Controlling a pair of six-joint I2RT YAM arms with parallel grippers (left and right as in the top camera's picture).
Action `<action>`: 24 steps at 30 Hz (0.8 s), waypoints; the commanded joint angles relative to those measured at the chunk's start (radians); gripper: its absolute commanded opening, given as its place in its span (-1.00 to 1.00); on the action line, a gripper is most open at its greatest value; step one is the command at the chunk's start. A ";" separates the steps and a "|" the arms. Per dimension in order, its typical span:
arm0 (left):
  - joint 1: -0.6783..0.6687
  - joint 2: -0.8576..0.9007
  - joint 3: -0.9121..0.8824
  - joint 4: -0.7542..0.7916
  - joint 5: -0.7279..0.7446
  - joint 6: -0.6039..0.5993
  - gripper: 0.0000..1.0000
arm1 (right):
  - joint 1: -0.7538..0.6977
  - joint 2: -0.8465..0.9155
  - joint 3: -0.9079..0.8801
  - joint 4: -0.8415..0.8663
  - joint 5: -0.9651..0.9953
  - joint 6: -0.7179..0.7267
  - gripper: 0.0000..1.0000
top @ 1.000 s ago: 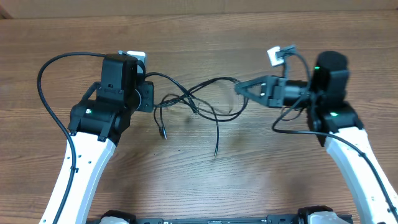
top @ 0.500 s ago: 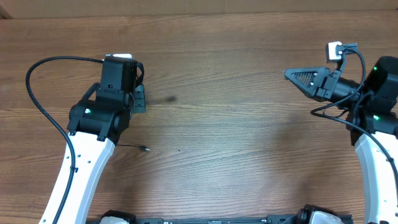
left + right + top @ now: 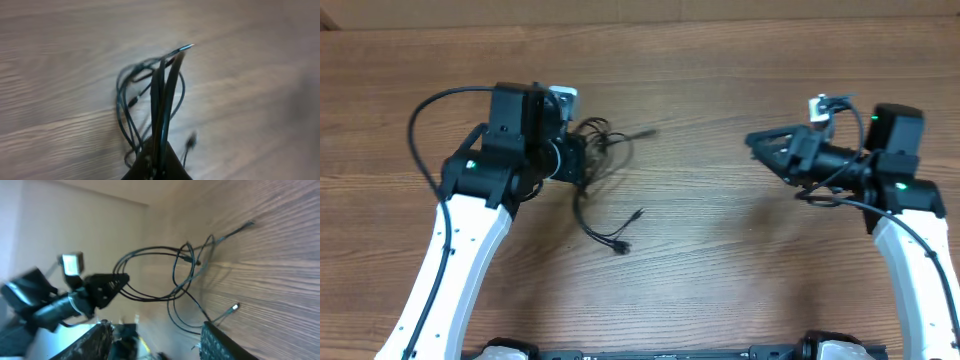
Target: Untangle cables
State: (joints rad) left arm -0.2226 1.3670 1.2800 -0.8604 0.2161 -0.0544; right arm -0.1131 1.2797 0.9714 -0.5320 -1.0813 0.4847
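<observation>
Black cord makes up the whole job, and you have nearly all of it gathered in one place: the cables (image 3: 605,150) hang as a bunched snarl at the left gripper (image 3: 585,158), on the left half of the bench (image 3: 720,270). Its jaws are pressed together on the strands; in the left wrist view the two fingers run side by side with loops wrapped round them. The right gripper (image 3: 762,140) is well apart from the bundle. Its jaws stand wide in its own wrist view, with nothing between them.

By my reading, you are early in the task. The loops cross one another several times, no cord lies on its own, and only a few tails trail free. One ends in a plug (image 3: 622,248) hanging in the air below the bundle. Every cord has yet to be separated, and I cannot tell how many there are.

You have plenty of room. Bare wood stretches between the two grippers and toward the near side, so you can draw a strand rightward or toward the robot without meeting anything. The far edge is closer to the bundle than the near one, so pulling that way gives you less room. Mind the thick wire (image 3: 420,115) arcing off the left arm, which is not part of the tangle.
</observation>
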 commanded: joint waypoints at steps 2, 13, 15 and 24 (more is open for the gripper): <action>0.002 0.075 0.018 -0.003 0.214 0.103 -0.92 | 0.126 -0.021 0.003 -0.002 0.205 -0.048 0.11; 0.002 0.133 0.018 0.006 0.236 0.058 -0.92 | 0.464 0.030 0.003 -0.034 0.665 0.147 0.28; 0.002 0.133 0.018 0.001 0.205 0.020 -0.92 | 0.510 0.073 0.003 -0.011 0.666 0.202 0.29; 0.002 0.133 0.018 -0.025 0.229 -0.021 -0.92 | 0.685 0.315 0.003 0.231 0.630 0.365 0.29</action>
State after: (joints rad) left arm -0.2226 1.5002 1.2800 -0.8776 0.4232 -0.0536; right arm 0.5171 1.5383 0.9714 -0.3569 -0.4637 0.7670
